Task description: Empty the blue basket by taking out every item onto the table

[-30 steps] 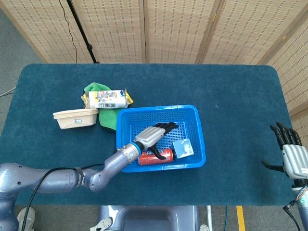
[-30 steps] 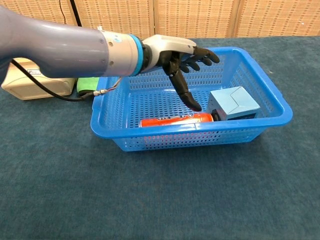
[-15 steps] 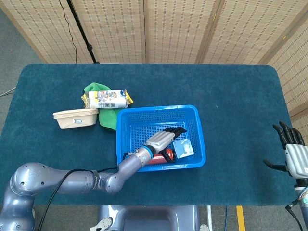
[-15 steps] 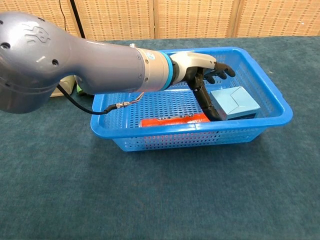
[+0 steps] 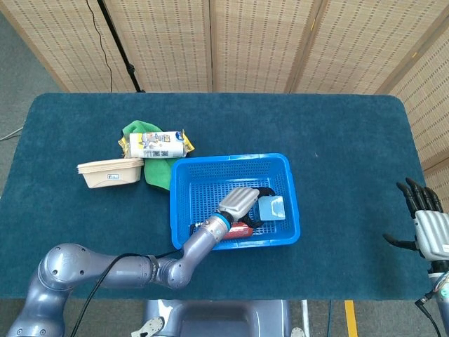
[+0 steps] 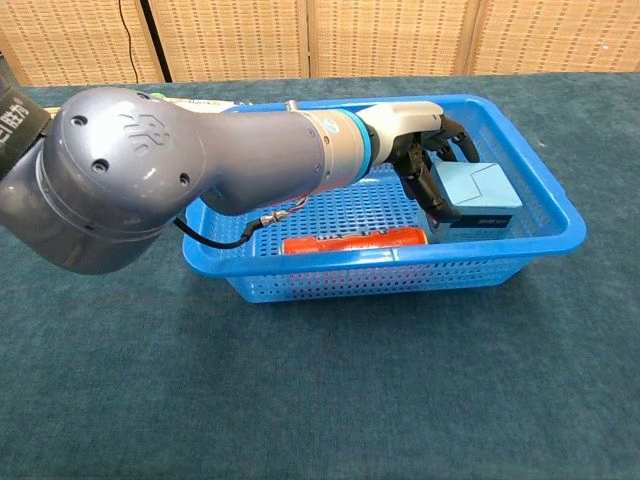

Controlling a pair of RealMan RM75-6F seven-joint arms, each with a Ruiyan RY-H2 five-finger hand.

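Observation:
The blue basket stands at the table's front middle. My left hand reaches into its right half, and its fingers curl around a light blue box, gripping its left side. The box sits tilted, slightly raised against the basket's right wall. A red can lies on its side along the front wall, left of the box. My right hand hangs past the table's right edge, fingers spread and holding nothing.
Left of the basket lie a green cloth, a white and yellow snack packet on top of it, and a beige lidded container. Wicker screens stand behind the table.
My left hand moved right across the basket, passed over the red can and closed its fingers on the light blue box, which shifted up and right. The right hand stayed put.

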